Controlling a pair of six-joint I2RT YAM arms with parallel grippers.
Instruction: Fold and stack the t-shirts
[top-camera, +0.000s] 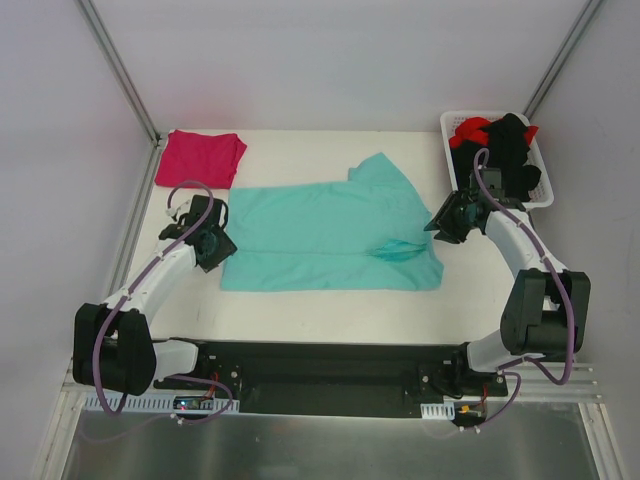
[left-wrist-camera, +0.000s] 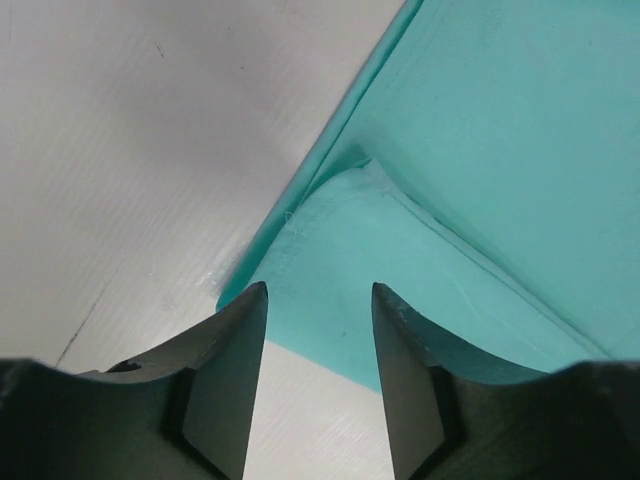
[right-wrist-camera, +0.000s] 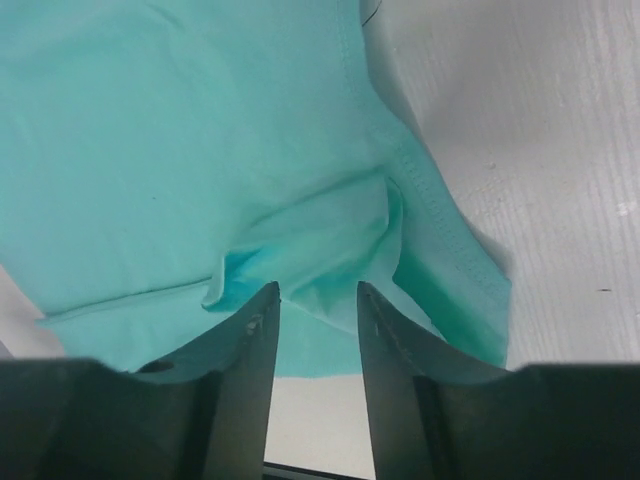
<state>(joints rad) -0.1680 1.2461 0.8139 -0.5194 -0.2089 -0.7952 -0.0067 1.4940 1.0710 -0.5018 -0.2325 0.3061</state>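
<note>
The teal t-shirt (top-camera: 320, 235) is lying flat across the middle of the white table (top-camera: 330, 305), folded lengthwise into a long band, with one sleeve pointing to the far side and its collar end bunching slightly at the right. Bare table is showing along the near edge and on both short ends of the shirt.

The left fingers (top-camera: 222, 245) are hovering at the shirt's left edge, spread apart and gripping nothing; the left wrist view is showing the hemmed corner just past their tips (left-wrist-camera: 235, 360). The right fingers (top-camera: 441, 226) are likewise standing apart over the crumpled right end (right-wrist-camera: 245, 370), with no cloth caught between them.

A magenta t-shirt (top-camera: 198, 158) is sitting folded at the far left corner. A white perforated basket (top-camera: 447, 125) at the far right is holding red and black garments (top-camera: 500, 135). Pale walls (top-camera: 330, 60) are enclosing the table.
</note>
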